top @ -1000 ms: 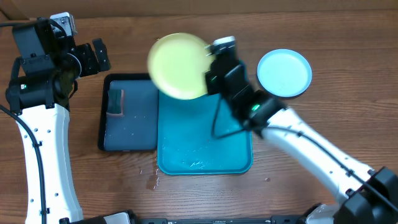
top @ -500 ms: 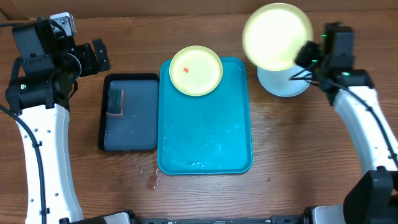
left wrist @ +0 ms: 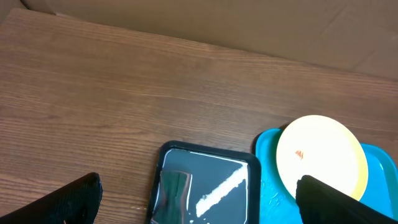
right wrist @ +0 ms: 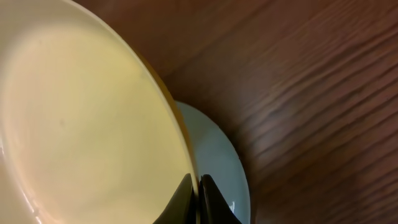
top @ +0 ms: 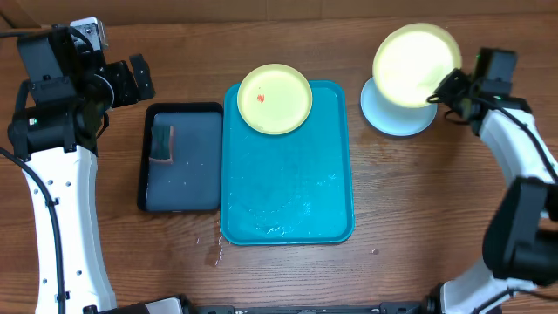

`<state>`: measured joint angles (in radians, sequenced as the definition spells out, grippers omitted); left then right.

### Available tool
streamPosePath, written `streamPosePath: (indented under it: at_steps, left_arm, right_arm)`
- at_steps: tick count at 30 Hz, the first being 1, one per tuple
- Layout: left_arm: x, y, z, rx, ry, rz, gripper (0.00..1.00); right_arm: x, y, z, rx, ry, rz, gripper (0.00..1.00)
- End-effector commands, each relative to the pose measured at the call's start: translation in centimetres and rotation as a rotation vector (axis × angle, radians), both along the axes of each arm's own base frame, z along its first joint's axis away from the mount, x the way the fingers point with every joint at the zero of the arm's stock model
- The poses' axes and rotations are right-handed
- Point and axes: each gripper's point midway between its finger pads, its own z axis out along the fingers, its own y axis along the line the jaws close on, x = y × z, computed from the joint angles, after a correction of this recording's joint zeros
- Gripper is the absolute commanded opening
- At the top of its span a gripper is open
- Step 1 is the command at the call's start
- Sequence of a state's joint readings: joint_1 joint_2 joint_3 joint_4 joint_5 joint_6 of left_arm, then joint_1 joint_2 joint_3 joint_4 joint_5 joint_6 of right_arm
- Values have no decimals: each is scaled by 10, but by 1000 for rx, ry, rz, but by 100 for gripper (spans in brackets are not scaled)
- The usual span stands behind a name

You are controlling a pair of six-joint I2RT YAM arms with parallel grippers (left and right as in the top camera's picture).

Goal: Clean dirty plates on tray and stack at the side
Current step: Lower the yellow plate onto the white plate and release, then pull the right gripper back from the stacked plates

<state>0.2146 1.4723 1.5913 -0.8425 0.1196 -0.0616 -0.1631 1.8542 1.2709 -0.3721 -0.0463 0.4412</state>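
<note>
My right gripper [top: 446,85] [right wrist: 198,198] is shut on the rim of a pale yellow-green plate [top: 416,63] [right wrist: 81,118], held tilted just above the light blue plate [top: 397,115] [right wrist: 219,163] lying on the table at the right. A second pale yellow-green plate [top: 275,98] [left wrist: 320,155] with a small red-orange smear lies at the far end of the teal tray [top: 288,192] [left wrist: 264,149]. At the far left my left gripper [top: 139,77] [left wrist: 200,202] hangs open above the table, holding nothing.
A dark navy-black tray [top: 181,157] [left wrist: 208,183] with water and a green sponge [top: 161,142] [left wrist: 173,190] lies left of the teal tray. Droplets wet the teal tray's near part. Cardboard lines the table's far edge.
My right gripper has carried the pale yellow-green plate from above the tray rightward to over the light blue plate. The left arm has not moved.
</note>
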Motion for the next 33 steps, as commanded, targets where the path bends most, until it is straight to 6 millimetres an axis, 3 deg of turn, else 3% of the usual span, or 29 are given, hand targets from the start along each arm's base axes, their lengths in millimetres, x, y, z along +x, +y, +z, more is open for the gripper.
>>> streamPosePath:
  at_steps: [1, 6, 10, 11, 13, 16, 20, 25, 33]
  left_arm:
    - [2, -3, 0, -18, -2, 1, 100]
    - [2, -3, 0, -18, -2, 1, 100]
    - [2, -3, 0, -18, -2, 1, 100]
    - [2, -3, 0, -18, -2, 1, 100]
    - [2, -3, 0, -18, -2, 1, 100]
    - [2, -3, 0, -18, -2, 1, 100]
    - [2, -3, 0, -18, -2, 1, 100]
    - [2, -3, 0, -18, -2, 1, 100]
    - [2, -3, 0, -18, -2, 1, 100]
  right_arm:
    - [1, 8, -16, 28, 25, 14, 4]
    - [-2, 8, -44, 38, 85, 14, 4]
    - [-8, 9, -54, 43, 123, 14, 4]
    - [-10, 9, -56, 45, 133, 14, 8]
    - [-14, 10, -58, 48, 153, 14, 26]
    - [-23, 13, -63, 51, 194, 40, 35]
    - [-19, 37, -56, 55, 155, 282, 43]
    - [-15, 58, -44, 66, 132, 407, 44]
    - [-16, 103, -44, -11, 120, 606, 46]
